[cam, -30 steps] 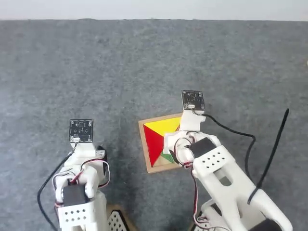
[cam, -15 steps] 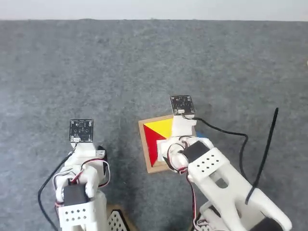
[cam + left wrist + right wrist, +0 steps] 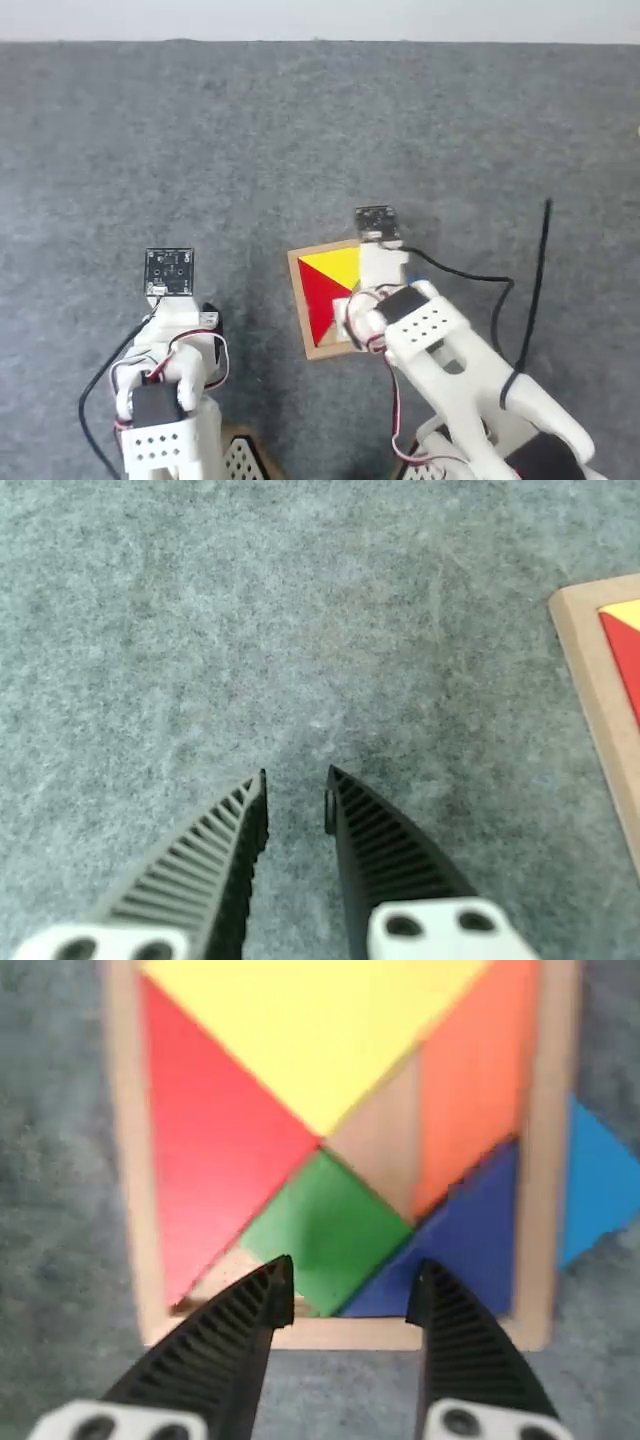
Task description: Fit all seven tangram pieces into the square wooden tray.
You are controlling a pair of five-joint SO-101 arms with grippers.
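Grey mat (image 3: 200,130) unchanged; right end effector (image 3: 352,1265) retreated over tray (image 3: 122,1160).

No lettering, number, label or sign is legible on the square wooden tray (image 3: 122,1160), its coloured flat pieces (image 3: 310,1030), or the grey felt tabletop (image 3: 200,130).

The right arm (image 3: 425,335) has swung left and drawn back over the tray (image 3: 298,300), now hiding more of the yellow piece (image 3: 333,265); its black cable (image 3: 540,260) has shifted left too
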